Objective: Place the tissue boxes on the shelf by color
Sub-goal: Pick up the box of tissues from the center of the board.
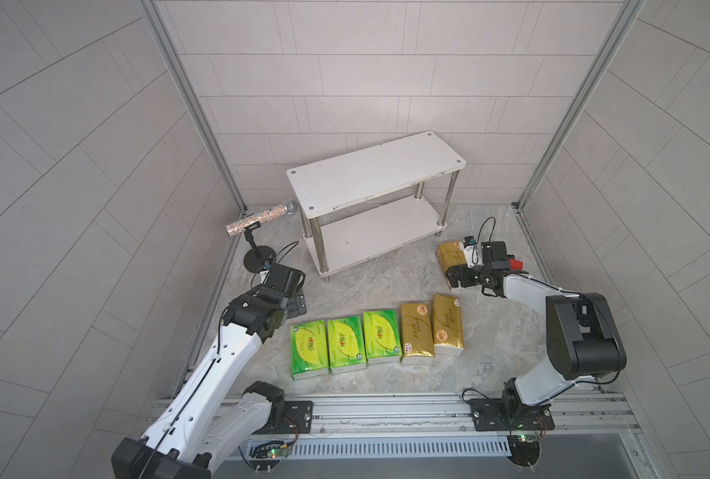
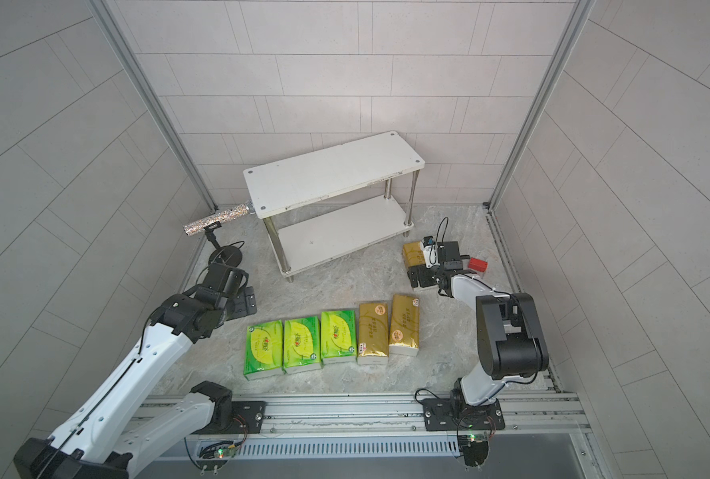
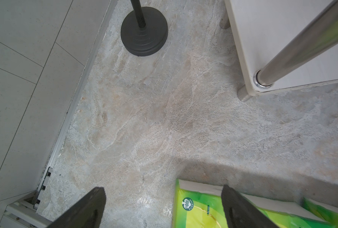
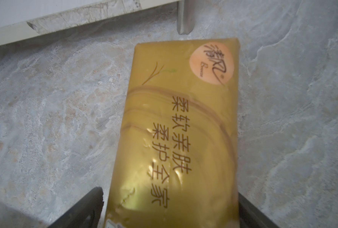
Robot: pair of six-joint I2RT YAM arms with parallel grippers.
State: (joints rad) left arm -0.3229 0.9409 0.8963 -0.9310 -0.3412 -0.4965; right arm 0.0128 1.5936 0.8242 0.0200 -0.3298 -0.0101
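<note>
Straddling lone gold tissue box (image 4: 184,118) with right hand (image 4: 170,193), spread apart, not clamped; hovering left hand (image 3: 163,188), likewise apart, over green tissue box (image 3: 199,209) corner.

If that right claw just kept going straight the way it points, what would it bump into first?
Most likely the gold tissue pack: it lies between the open jaws of the right gripper, in its path. Beyond it stands a shelf leg. Its height over the pack is unclear.

Robot lab, enclosed test cell.
Boxed in by tile-print wall panels (image 1: 345,62) on aluminium posts (image 1: 195,108); marble-look tabletop (image 1: 386,286); front metal rail (image 1: 386,408) carrying left arm (image 1: 220,361), right arm (image 1: 573,344); bare circuit boards (image 1: 276,452) with lit LEDs below.
</note>
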